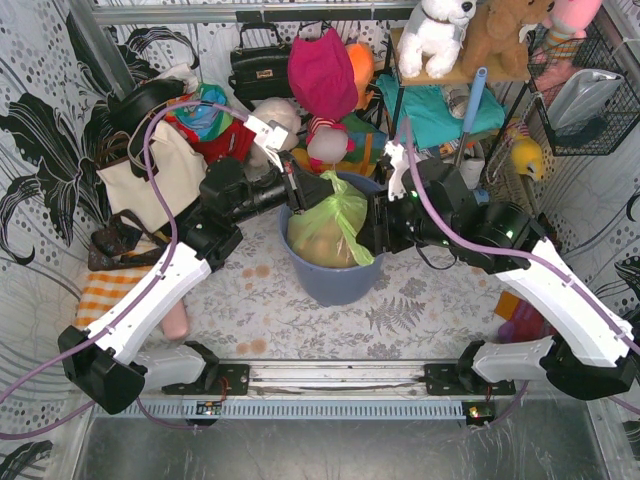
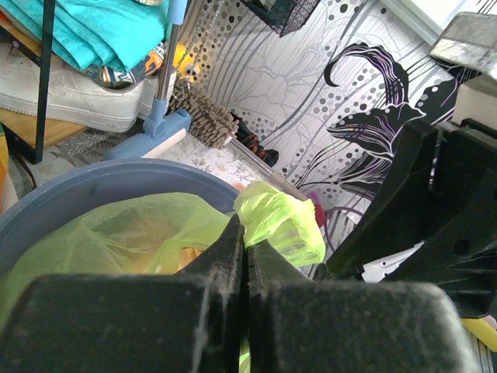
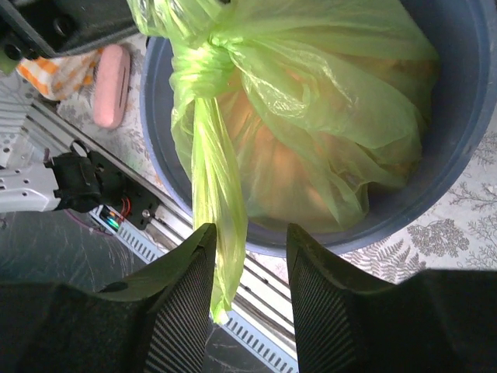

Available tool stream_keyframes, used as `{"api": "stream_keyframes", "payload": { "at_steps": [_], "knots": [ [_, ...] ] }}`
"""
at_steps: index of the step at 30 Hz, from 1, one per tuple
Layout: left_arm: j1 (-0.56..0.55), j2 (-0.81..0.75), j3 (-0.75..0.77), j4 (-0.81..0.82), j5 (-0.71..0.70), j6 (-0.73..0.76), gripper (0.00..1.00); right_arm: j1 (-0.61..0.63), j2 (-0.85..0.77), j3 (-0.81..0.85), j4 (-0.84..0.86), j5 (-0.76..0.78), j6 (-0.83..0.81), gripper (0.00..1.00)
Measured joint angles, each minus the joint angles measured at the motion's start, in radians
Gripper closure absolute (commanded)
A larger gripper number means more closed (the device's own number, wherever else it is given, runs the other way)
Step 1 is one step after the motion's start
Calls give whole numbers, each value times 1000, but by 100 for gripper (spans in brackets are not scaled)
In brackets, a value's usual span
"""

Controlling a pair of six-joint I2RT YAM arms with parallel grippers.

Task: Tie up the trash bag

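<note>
**Bag tail lying between spread right jaws; left pinch at the far rim**

Nearest, at bin's right side: right gripper (image 3: 250,241) spread, jaws well apart, clamped on nothing. Between them, closer to one finger, a thin twisted tail (image 3: 219,233) of the trash bag (image 3: 311,101), crossing the rim of the blue-grey bin (image 3: 458,155). Long axis along the fingers, tips toward palm; loose end about level with the pads. Judged: a plain squeeze enough to catch it, right arm clearly the nearer for that.

Further in, over bin's mouth: bunched neck (image 3: 198,66) at tail's root, maybe a first knot, cannot tell. Bag itself seated inside bin, with brown paper visible through the plastic.

At bin's far-left rim: left gripper (image 2: 245,241) pressed together, pinching a crumpled green ear (image 2: 279,221) of bag.

Tail and jaw gap: clearest from right wrist. Pinch: from left wrist and from above. From above: arms flanking bin, jaw detail small.

Behind bin: blue-handled brush (image 2: 167,132), white sneaker (image 2: 70,93).
</note>
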Motion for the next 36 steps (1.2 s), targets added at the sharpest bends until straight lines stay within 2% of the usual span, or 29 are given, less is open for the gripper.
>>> {"api": "stream_keyframes", "payload": {
  "at_steps": [17,22,27,36],
  "knots": [
    [0,0,-10,0,2,0,93,0,40,-123,69,-43,-44,70],
    [0,-1,-11,0,2,0,93,0,37,-169,138,-35,-55,64],
    [0,-1,-11,0,2,0,93,0,35,-230,226,-82,-64,67],
    [0,-1,-11,0,2,0,93,0,23,-256,258,-220,-75,90]
  ]
}}
